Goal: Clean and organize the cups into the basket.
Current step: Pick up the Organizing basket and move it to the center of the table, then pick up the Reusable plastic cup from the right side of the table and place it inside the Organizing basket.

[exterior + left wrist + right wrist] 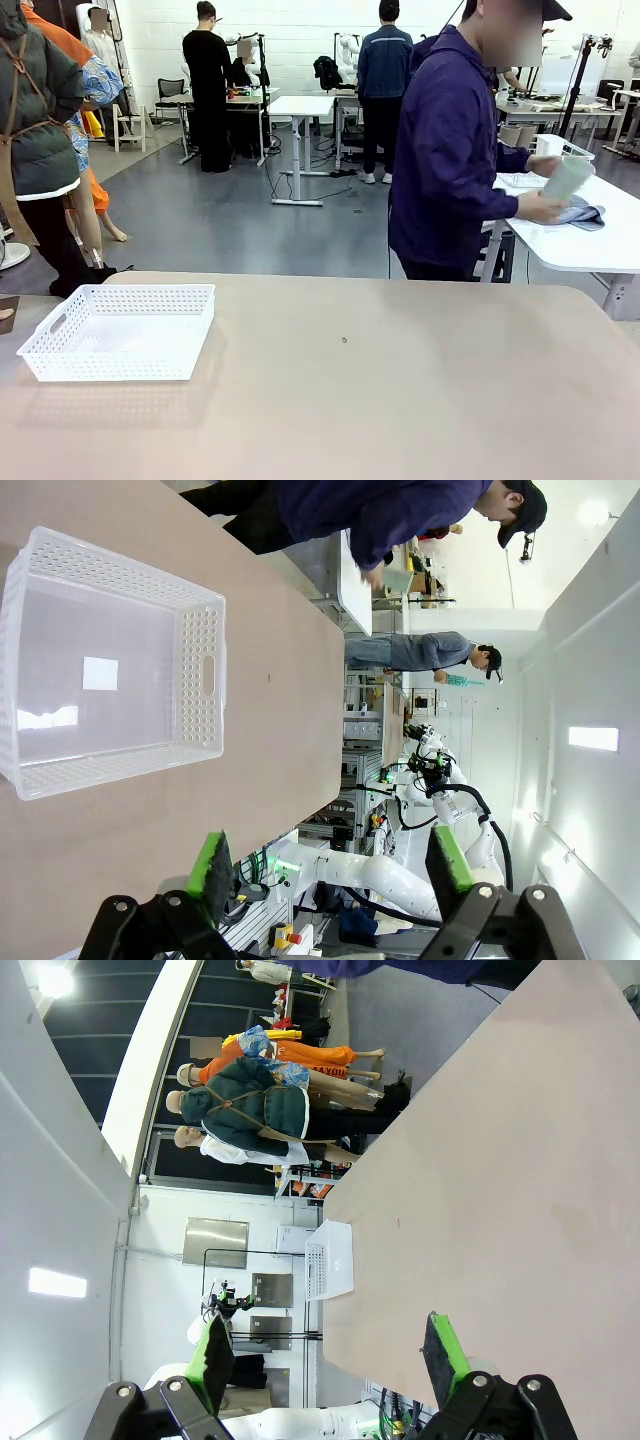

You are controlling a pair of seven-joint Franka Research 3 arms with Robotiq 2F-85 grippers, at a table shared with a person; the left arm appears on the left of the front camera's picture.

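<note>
While the person (445,150) holds the mint cup (567,178) against a cloth (582,213) at the white side bench (590,250), presumably wiping it clean, the basket (140,291) stands empty on the main bench (400,400), left side, ready for loading. Left claw (330,865) and right claw (333,1350) are both spread wide, gripping nothing, clear of the basket.

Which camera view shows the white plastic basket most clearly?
The left wrist view: it looks down into the shallow white plastic lattice basket, showing floor, four walls and a handle slot. The front view shows it from above at a slant, at the table's left. The right wrist view shows it small and far.
</note>
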